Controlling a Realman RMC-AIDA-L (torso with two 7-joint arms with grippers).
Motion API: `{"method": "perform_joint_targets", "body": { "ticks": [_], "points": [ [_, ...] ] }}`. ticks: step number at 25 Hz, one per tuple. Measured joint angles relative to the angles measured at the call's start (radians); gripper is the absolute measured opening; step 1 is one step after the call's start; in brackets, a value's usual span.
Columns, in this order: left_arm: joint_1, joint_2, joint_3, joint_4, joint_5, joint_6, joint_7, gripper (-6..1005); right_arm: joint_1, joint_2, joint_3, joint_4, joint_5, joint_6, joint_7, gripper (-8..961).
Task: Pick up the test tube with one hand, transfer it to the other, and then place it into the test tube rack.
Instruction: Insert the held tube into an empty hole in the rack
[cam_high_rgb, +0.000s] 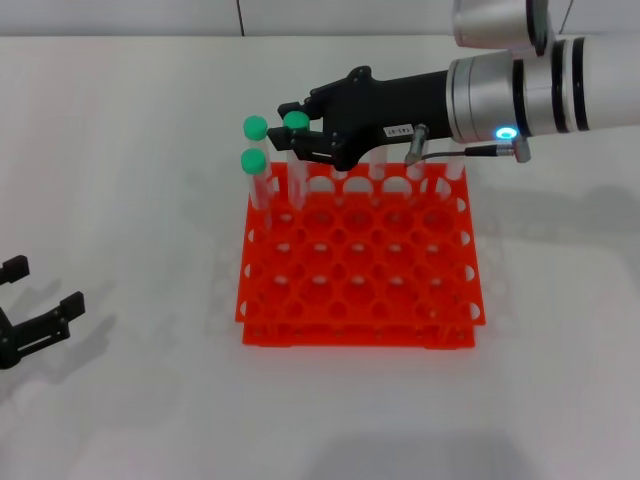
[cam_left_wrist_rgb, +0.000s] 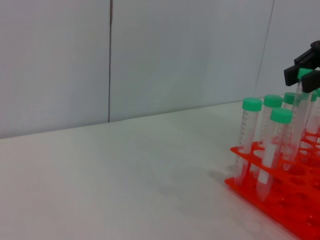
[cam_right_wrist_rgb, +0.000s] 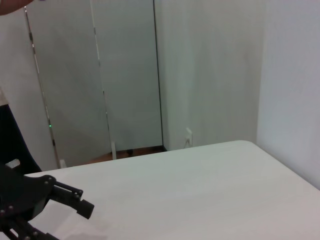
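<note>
The jaws at the lower left edge of the head view stand spread with nothing between them: that is the left gripper (cam_high_rgb: 35, 305), hovering low over the white table (cam_high_rgb: 130, 400) well apart from the rack, and to my judgement its part in the handover is done. Moving right, two green-capped tubes (cam_high_rgb: 255, 160) stand in the upper left corner of the orange test tube rack (cam_high_rgb: 360, 290), which fills the centre of the frame; the left wrist view shows more capped tubes lined along that same far row. Just beside those two, the right gripper (cam_high_rgb: 300, 133) reaches in from the upper right, its labelled black body leading back to a silver wrist with a blue light. Its jaws are closed narrowly on the test tube (cam_high_rgb: 296, 122) just below the green cap, and the clear body hangs roughly upright over the rack's back row, its lower end seemingly at or in a hole. So the placing step is in hand. The next move likely calls for a straight descent, keeping the tube plumb and clear of its neighbours, then releasing.
</note>
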Motion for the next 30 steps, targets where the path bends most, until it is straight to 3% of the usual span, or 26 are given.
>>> {"method": "perform_joint_targets", "body": {
  "ticks": [30],
  "points": [
    [-0.003,0.000,0.000,-0.005,0.000,-0.002,0.006,893,0.005,0.003,-0.059,0.010,-0.003,0.052,0.006,259]
  ]
}}
